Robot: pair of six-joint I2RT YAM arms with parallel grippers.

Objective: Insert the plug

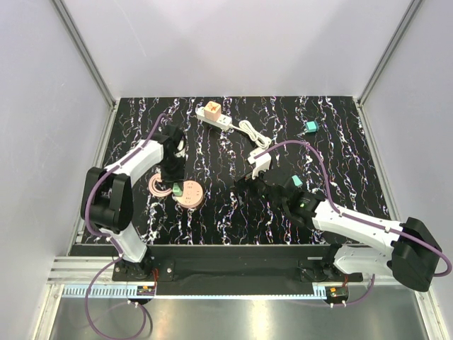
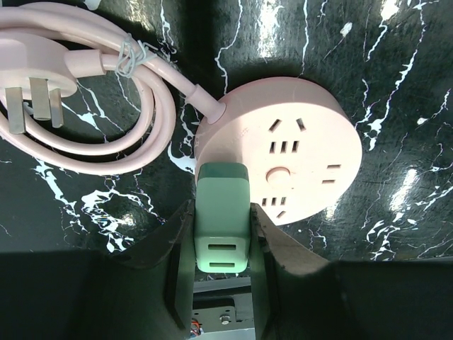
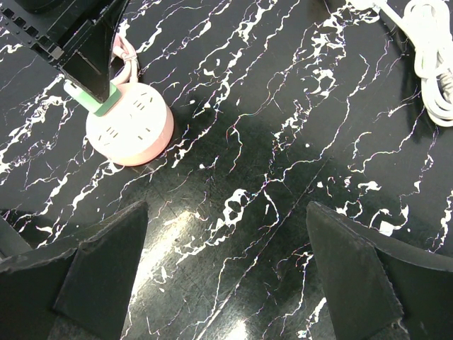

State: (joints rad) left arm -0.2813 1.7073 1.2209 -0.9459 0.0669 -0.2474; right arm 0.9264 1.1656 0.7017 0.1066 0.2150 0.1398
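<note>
A round pink power strip lies on the black marbled table left of centre; it also shows in the left wrist view and the right wrist view. My left gripper is shut on a green plug adapter, held over the strip's near-left edge; its prongs are hidden. The green adapter also shows in the top view and the right wrist view. My right gripper is open and empty above bare table to the right of the strip, seen in the top view.
The strip's pink cable and three-pin plug coil at its left. A white power strip with an orange plug and coiled white cord lies at the back. A second green adapter lies back right.
</note>
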